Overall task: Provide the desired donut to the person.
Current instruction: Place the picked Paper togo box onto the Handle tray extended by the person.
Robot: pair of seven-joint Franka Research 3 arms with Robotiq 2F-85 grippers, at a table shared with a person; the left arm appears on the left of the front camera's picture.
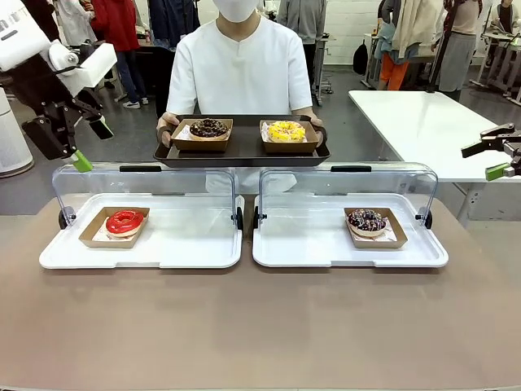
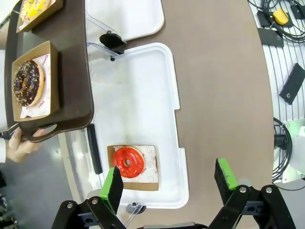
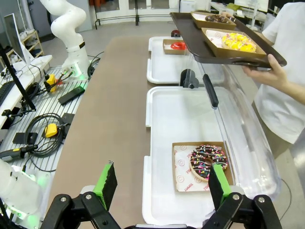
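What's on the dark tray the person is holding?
On the tray sit two cardboard boxes: a chocolate donut in one and a yellow donut in the other. The tray surface under the boxes is hidden.

We see the right gripper (image 1: 506, 156) cut off by the front view's right edge, past the right white tray (image 1: 350, 244); the person's hand (image 2: 19, 145) under the brown tray (image 2: 71, 86) is cropped at the left wrist view's edge; box print too small to read
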